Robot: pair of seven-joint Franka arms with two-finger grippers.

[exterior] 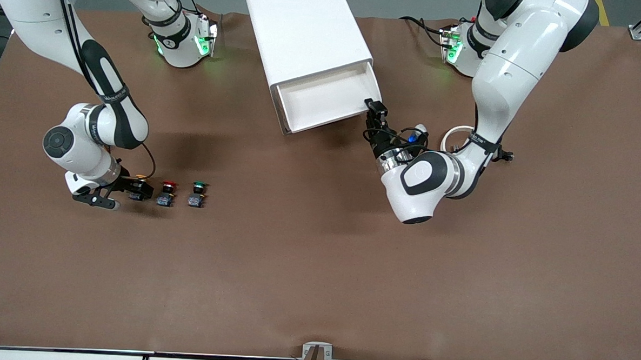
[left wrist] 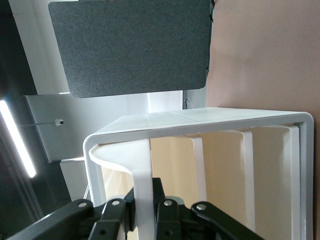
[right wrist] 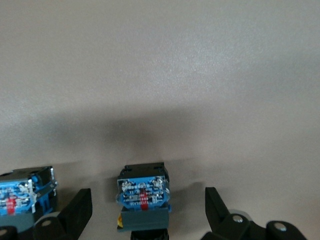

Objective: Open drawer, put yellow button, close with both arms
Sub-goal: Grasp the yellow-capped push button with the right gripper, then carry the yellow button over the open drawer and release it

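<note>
The white cabinet (exterior: 305, 33) lies on the table with its uppermost drawer (exterior: 326, 102) pulled out and empty. My left gripper (exterior: 375, 111) is at the drawer's front corner toward the left arm's end. In the left wrist view it (left wrist: 142, 212) is shut on the drawer's white front wall (left wrist: 141, 170). My right gripper (exterior: 134, 190) is low at the table, open, with a finger on each side of the yellow button (exterior: 142, 180). In the right wrist view the button (right wrist: 142, 195) lies between the open fingers (right wrist: 75, 212), untouched.
A red-capped button (exterior: 167, 193) and a green-capped button (exterior: 196, 193) stand in a row beside the yellow one, toward the left arm's end. The red one's blue body shows in the right wrist view (right wrist: 25, 195). A white ring (exterior: 456, 136) lies by the left arm.
</note>
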